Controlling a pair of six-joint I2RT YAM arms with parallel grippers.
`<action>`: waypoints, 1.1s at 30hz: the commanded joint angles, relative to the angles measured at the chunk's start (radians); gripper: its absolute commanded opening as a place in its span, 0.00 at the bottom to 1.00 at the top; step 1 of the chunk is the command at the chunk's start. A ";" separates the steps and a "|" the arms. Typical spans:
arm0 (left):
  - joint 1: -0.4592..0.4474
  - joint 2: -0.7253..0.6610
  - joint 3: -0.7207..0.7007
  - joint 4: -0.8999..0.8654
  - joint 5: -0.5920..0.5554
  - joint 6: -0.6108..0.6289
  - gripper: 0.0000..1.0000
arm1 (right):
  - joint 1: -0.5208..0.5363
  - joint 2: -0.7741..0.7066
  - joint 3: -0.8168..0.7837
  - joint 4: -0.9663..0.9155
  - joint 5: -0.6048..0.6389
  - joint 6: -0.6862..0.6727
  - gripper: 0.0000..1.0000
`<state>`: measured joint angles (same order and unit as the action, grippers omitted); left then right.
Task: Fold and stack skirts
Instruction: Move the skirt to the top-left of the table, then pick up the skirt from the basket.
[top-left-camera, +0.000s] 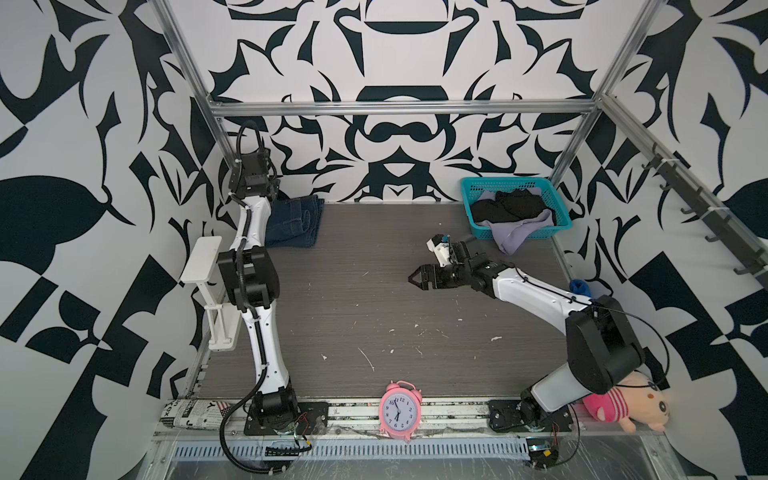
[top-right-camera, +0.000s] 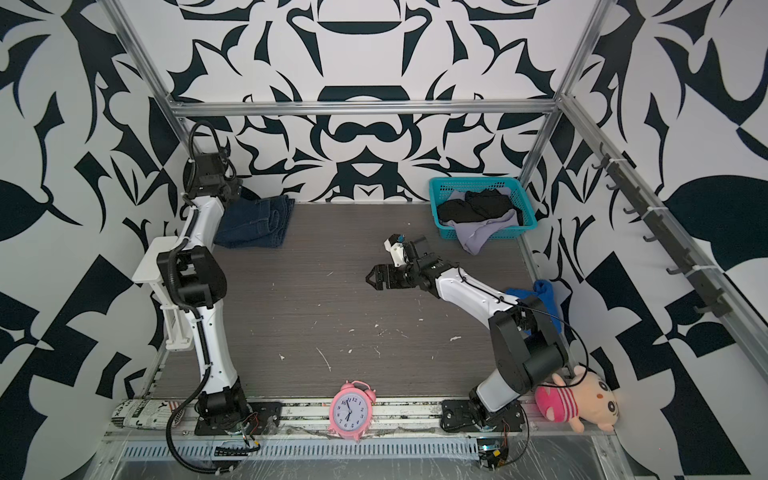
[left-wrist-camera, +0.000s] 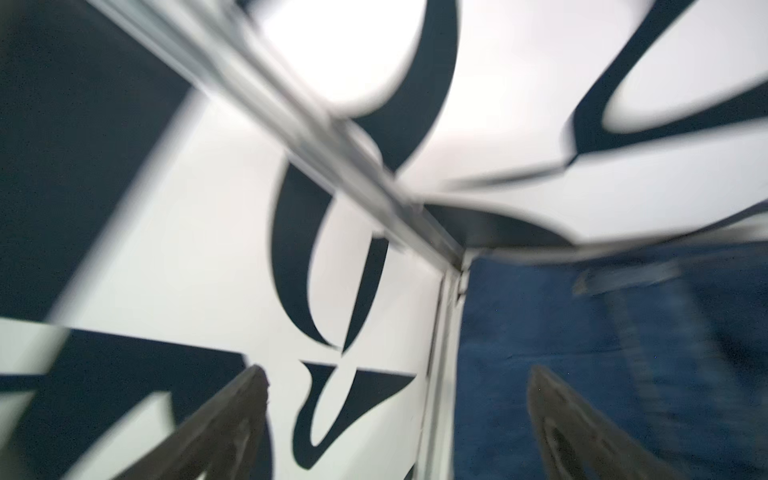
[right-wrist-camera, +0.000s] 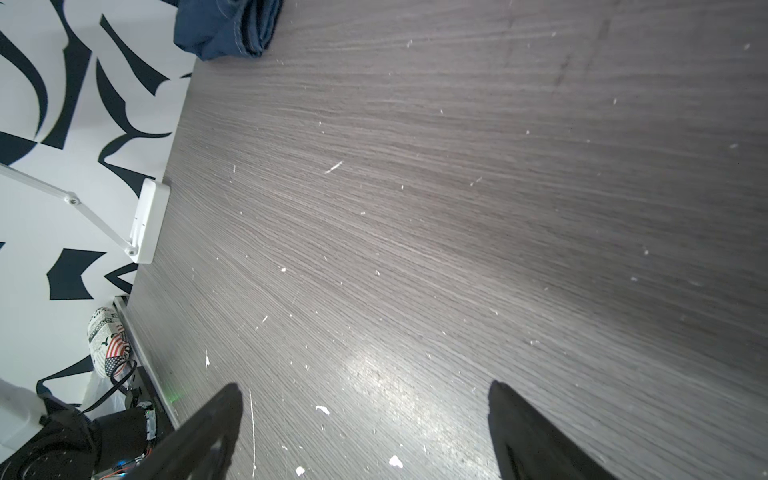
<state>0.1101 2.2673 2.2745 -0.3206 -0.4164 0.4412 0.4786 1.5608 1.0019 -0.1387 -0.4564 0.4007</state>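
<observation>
Denim first: we list the dark blue denim skirt (top-left-camera: 295, 222) as folded, lying on the table (top-left-camera: 374, 299) in the back corner well apart from the basket (top-left-camera: 505, 182), along the same back wall. Black skirt (top-left-camera: 509, 205): crumpled inside the basket, unfolded. Lavender skirt (top-left-camera: 517, 237): partly in the basket under the black one, spilling over the basket's front rim onto the table, unfolded.

Left gripper (left-wrist-camera: 397, 374): jaws spread wide with nothing between them, raised beside the denim skirt at the corner far from the basket; its wrist view is blurred. Right gripper (top-left-camera: 417, 277): jaws wide, empty, low over bare table, near the basket and in front of it.

Progress, as we judge it: one skirt of three is folded and set down as the base of the stack. Two are left to draw out, fold and lay on top.

Also present, well apart from the basket at the table's near edge: pink alarm clock (top-left-camera: 400, 409).
</observation>
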 joint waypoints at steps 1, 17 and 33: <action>-0.062 -0.136 -0.002 -0.078 0.135 -0.128 0.98 | 0.003 -0.031 0.023 0.040 0.026 -0.008 0.95; -0.392 -0.627 -0.736 0.110 0.388 -0.655 1.00 | -0.058 -0.001 0.214 -0.007 0.160 0.005 0.93; -0.723 -0.386 -0.732 0.195 0.480 -0.782 0.99 | -0.474 0.052 0.420 -0.189 0.307 -0.017 0.93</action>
<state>-0.5732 1.8198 1.5082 -0.1444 0.0315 -0.3107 0.0593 1.5929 1.3598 -0.2691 -0.1871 0.3908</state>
